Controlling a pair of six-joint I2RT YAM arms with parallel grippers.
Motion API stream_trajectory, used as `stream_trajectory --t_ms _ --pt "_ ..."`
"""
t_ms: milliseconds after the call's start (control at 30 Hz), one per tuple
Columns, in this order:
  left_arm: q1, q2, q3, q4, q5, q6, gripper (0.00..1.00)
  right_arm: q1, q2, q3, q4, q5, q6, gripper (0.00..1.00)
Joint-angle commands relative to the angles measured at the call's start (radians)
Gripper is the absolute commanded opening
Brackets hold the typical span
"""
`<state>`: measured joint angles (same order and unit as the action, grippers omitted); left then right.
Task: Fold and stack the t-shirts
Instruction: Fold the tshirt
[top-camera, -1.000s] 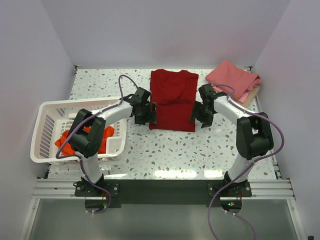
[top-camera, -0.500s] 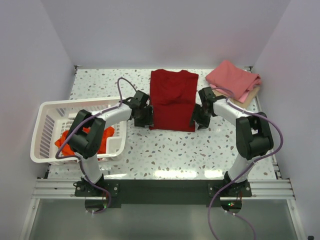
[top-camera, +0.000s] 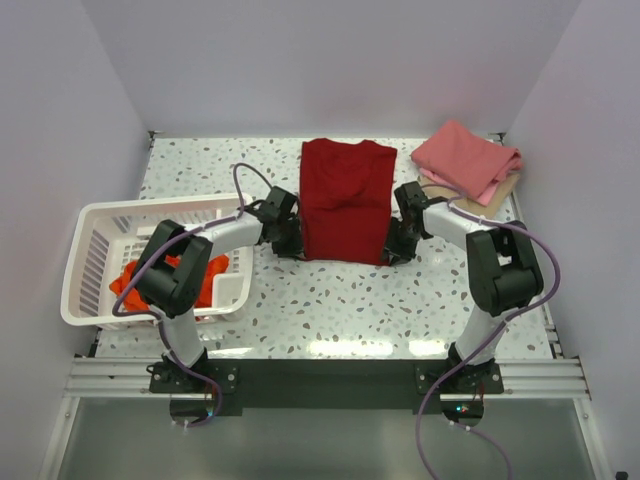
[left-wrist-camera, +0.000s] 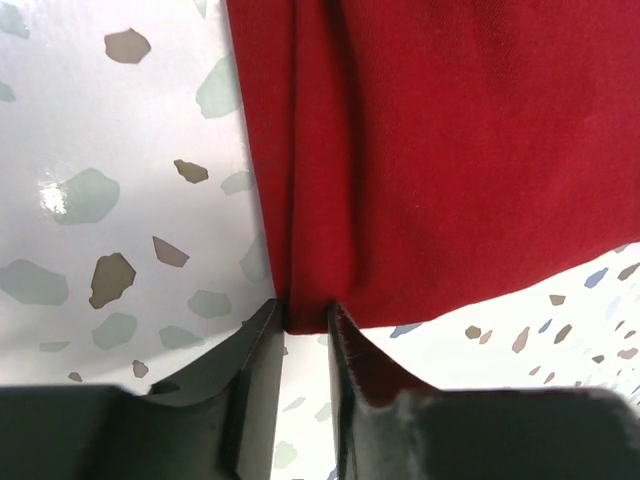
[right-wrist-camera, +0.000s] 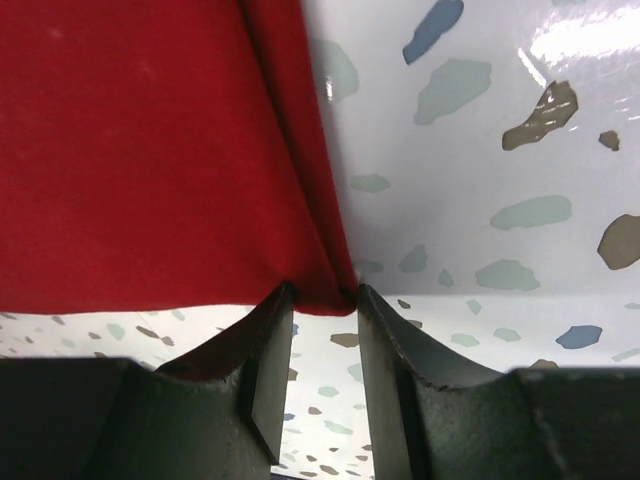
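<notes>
The dark crimson t-shirt (top-camera: 345, 200) lies flat and partly folded on the middle of the table. My left gripper (top-camera: 290, 244) is at its near left corner and my right gripper (top-camera: 392, 249) at its near right corner. In the left wrist view the gripper (left-wrist-camera: 305, 320) is closing on the bunched corner of the crimson cloth (left-wrist-camera: 420, 150). In the right wrist view the gripper (right-wrist-camera: 322, 298) is closing on the other corner of the cloth (right-wrist-camera: 150, 150). The orange-red shirt (top-camera: 205, 282) lies in the basket. The folded pink shirt (top-camera: 465, 160) rests on the tan one (top-camera: 508, 186) at the far right.
The white slotted basket (top-camera: 100, 245) stands at the left, close behind my left arm. The speckled table (top-camera: 330, 300) runs between the shirt and the arm bases. Walls close in the far and side edges.
Both grippers have moved down at the crimson shirt's near corners and are closing on them. The shirts have not shifted.
</notes>
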<state>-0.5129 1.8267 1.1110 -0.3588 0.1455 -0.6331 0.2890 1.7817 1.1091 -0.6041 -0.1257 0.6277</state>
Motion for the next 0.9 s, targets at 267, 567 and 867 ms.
stream_trajectory --t_ms 267,567,867 --pt "-0.001 -0.053 -0.008 0.014 -0.009 0.007 0.00 0.007 0.048 0.038 -0.074 0.026 -0.049 0.00" --pt "-0.006 -0.099 -0.011 -0.017 -0.038 0.021 0.00 0.006 0.041 0.063 -0.120 0.072 -0.097 0.00" --pt "-0.032 -0.152 -0.051 -0.025 -0.032 0.004 0.00 0.007 -0.021 0.043 -0.167 0.090 -0.126 0.00"
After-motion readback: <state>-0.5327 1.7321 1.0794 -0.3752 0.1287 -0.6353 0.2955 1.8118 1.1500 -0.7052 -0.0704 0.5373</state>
